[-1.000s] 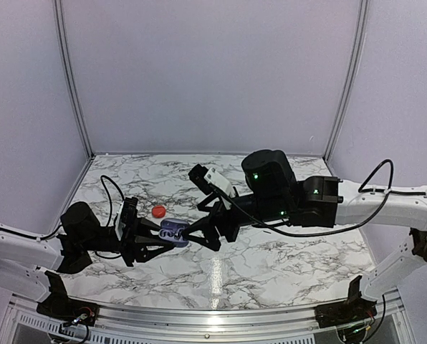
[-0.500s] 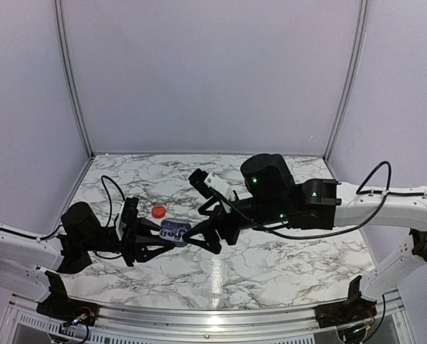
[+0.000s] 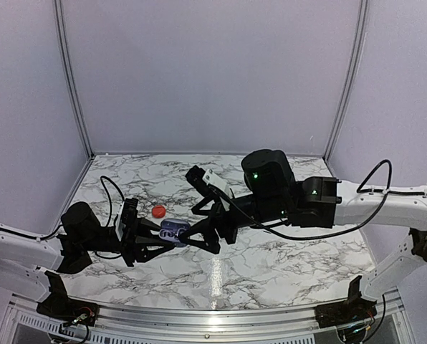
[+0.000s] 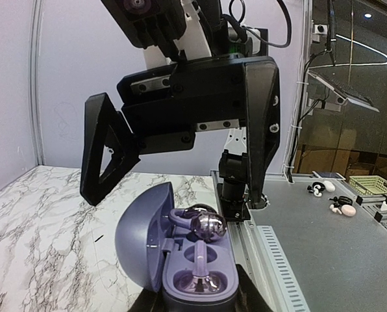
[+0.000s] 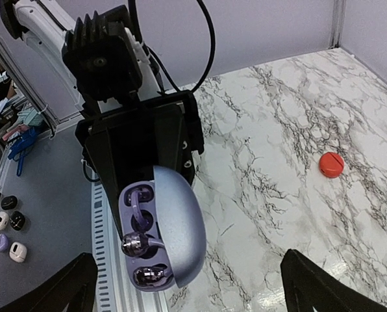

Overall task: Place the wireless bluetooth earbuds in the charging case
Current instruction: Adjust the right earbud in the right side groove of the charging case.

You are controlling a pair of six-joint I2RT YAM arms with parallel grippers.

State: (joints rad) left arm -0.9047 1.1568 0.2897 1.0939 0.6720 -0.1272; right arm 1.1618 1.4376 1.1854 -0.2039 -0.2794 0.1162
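left gripper: narrow, pinched on the bottom of the charging case and holding it up off the table. Grip looks solid from what I can see.
charging case: purple, lid flipped open, sockets facing up. Its long axis runs away from my left wrist, straight toward my right arm.
near earbud: silvery, sunk into the socket closest to my left fingers. Looks seated to me.
far earbud: this is the one that matters. It's over the far socket but sitting proud and tilted, shiny end up. I'd say it hasn't dropped home.
right gripper: wide open with nothing in it. It hangs just above and past the far end of the case, a finger out to each side, not touching.
the relation: the proud bud is below and in line between my right fingers, so the right arm is the closer one for the nudge. I reckon it wants a gentle press down into the socket. A sideways push could pop it out.
table: glossy white marble pattern, so a dropped bud would probably skitter.
red thing: small and round, lying on the table beyond the case, well apart from both grippers. Can't tell exactly what it is.
room: plain pale wall panels on three sides.
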